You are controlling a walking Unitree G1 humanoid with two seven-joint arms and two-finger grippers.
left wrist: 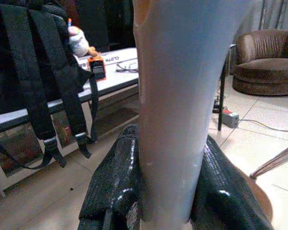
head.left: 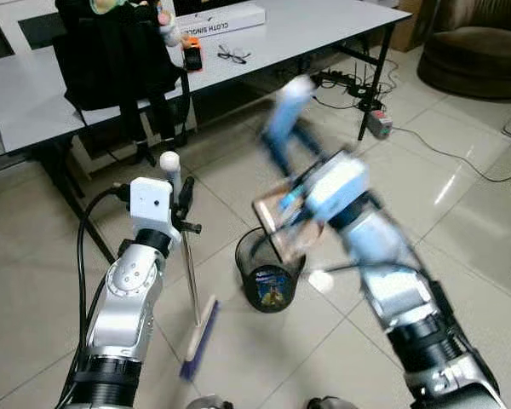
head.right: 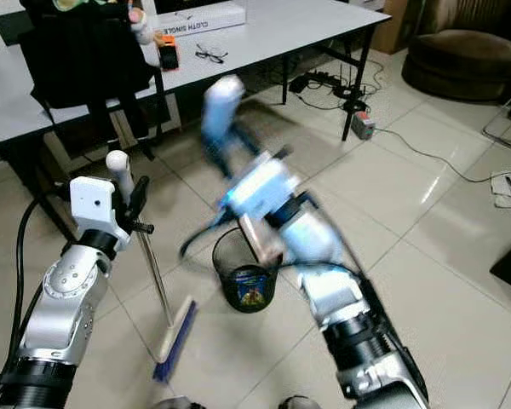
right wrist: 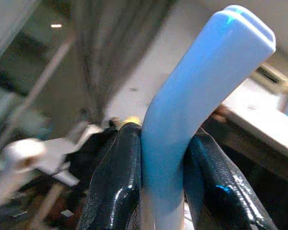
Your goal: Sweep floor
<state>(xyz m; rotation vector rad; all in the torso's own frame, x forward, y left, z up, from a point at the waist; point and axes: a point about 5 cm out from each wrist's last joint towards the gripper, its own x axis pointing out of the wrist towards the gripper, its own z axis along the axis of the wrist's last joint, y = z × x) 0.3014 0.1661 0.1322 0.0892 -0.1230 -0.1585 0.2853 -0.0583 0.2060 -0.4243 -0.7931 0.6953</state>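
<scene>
Motion-blurred right end effector (head.left: 294,183), dustpan (head.left: 288,226)

Wire bin (head.left: 270,277) between arms blocks centre; open tiles (head.left: 460,204) right; table (head.left: 324,25) ahead.

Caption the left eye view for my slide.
Left gripper holds broom upright; right gripper tips dustpan over bin.

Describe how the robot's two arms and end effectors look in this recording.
Both arms are silver metal with black ribbed bands near the base. The left arm carries a white boxy wrist camera and a looping black cable. Each end effector has two glossy black fingers, seen close in both wrist views.
</scene>
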